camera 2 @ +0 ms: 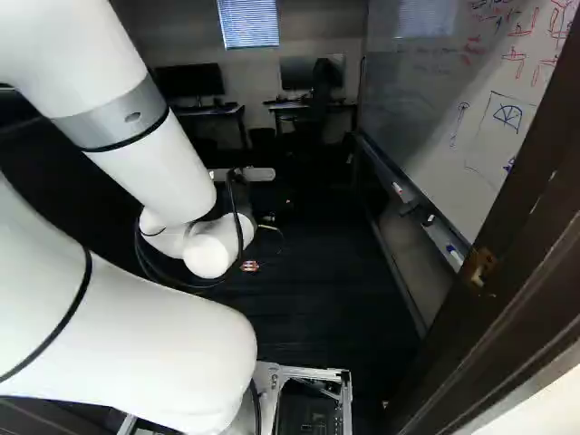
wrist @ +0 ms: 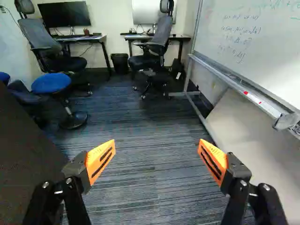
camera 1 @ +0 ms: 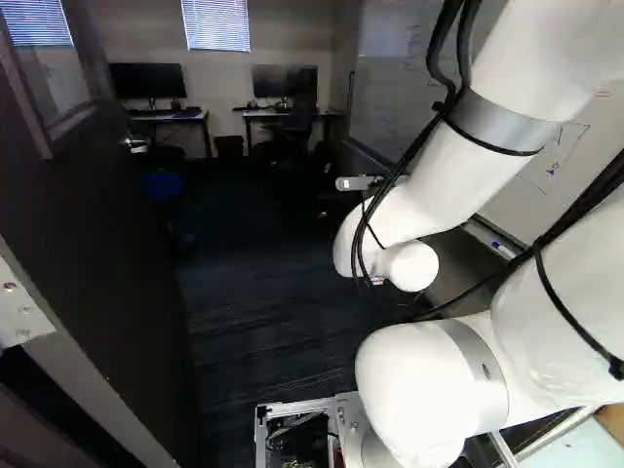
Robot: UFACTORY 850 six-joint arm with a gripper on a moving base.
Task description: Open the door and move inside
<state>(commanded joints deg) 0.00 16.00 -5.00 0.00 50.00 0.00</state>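
On the near left of my black, orange-padded claw (wrist: 157, 146), spread wide and empty, stands the dark, flat door (camera 1: 107, 244), swung aside. Driving in should mean keeping right of it, over striped dark carpet (wrist: 145, 187).

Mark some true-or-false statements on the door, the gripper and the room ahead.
1. The door is shut. False: it stands open, with the room showing past it.
2. The gripper is open, its two fingers well apart. True.
3. The whiteboard is at the right of the right base view. True.
4. The blue stool is between the two desks. False: a dark bin stands there; the stool is nearer the door.
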